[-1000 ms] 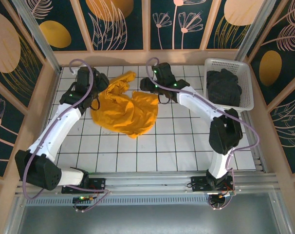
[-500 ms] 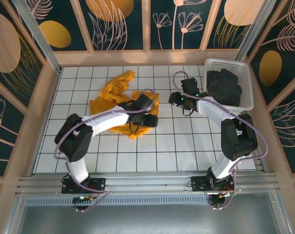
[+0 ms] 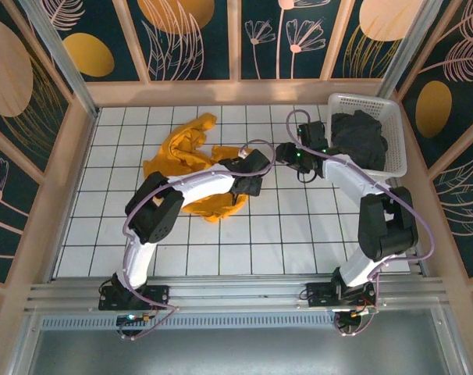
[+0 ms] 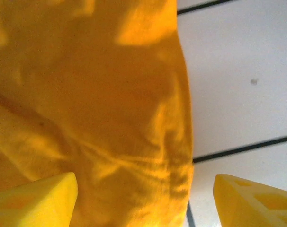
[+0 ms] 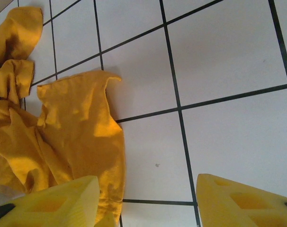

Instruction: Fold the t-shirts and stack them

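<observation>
I can read no word, number, label or brand mark anywhere. The mustard t-shirt [image 3: 182,156] is plain cloth with no print that I can see. The dark t-shirt [image 3: 360,141], in the white basket [image 3: 360,98] to the right of the mustard one, shows no lettering either. The wall panels [image 3: 190,39] behind the mustard t-shirt bear painted leaves, flowers and round shapes, with no writing.
</observation>
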